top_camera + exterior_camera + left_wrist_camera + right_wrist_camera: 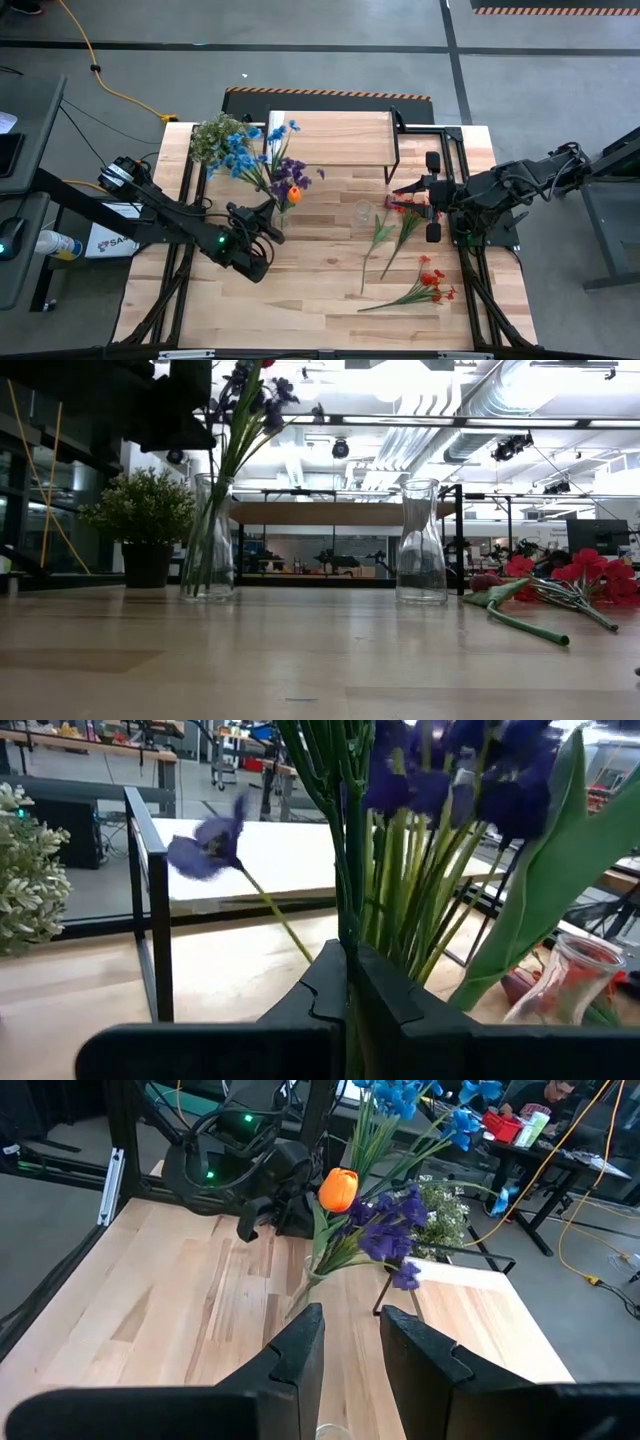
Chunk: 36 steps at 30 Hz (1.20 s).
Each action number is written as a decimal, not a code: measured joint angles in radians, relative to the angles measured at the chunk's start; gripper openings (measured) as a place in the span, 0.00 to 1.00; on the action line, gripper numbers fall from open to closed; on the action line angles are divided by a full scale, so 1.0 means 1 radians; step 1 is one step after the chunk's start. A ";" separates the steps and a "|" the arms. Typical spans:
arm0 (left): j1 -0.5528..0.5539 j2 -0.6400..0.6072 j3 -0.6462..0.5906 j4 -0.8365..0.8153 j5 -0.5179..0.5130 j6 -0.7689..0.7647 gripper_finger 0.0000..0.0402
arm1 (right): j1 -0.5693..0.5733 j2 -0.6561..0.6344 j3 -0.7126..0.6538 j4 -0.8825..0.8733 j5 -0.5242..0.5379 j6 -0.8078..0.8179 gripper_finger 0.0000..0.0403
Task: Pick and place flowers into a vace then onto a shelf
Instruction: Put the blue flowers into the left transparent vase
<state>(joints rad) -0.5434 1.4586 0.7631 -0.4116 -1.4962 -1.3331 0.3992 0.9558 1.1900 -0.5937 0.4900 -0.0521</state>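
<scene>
A clear glass vase (210, 545) stands on the table and holds flowers (283, 172) with blue, purple and orange blooms. My left gripper (350, 995) is beside this bunch, above the vase mouth, shut on a stem. A second glass vase (422, 545) stands empty near the table's middle. My right gripper (350, 1345) hovers part open to the right of it, touching nothing. More flowers with red blooms (432, 285) and dark ones (400, 215) lie flat on the table's right half. The shelf (335, 138) stands at the far edge. My left gripper pinches a green stem (352, 935) of the bunch between its two fingers, above the vase's mouth. The fingers come roughly level from the table's left, lying across the upright stem. The stem's lower end stands in the vase with the other stems.
A bushy pale-green potted plant (212, 137) stands at the far left, close to the blue blooms. The shelf's black legs (396, 150) rise near my right gripper. Bare tabletop (300, 290) lies toward the near edge.
</scene>
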 joint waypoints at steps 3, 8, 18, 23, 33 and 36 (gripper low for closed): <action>0.000 0.000 0.000 0.000 0.018 -0.003 0.11 | 0.000 0.000 0.000 -0.003 0.000 0.000 0.23; 0.000 0.000 0.000 0.000 0.035 0.001 0.11 | 0.000 0.000 0.000 -0.003 0.000 0.000 0.23; 0.000 0.000 0.000 -0.001 0.096 0.001 0.11 | 0.000 0.000 0.000 -0.016 0.000 0.000 0.23; 0.000 0.000 0.000 -0.001 0.102 0.001 0.11 | 0.000 0.000 0.000 -0.016 0.000 0.000 0.23; 0.000 0.000 0.000 -0.002 0.122 0.004 0.17 | 0.000 0.000 0.000 -0.016 0.000 0.000 0.23; 0.000 0.000 0.000 -0.001 0.130 0.004 0.23 | 0.000 0.000 0.000 -0.016 0.000 0.000 0.23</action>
<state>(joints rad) -0.5434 1.4586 0.7631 -0.4129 -1.3660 -1.3289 0.3992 0.9562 1.1900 -0.6098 0.4896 -0.0517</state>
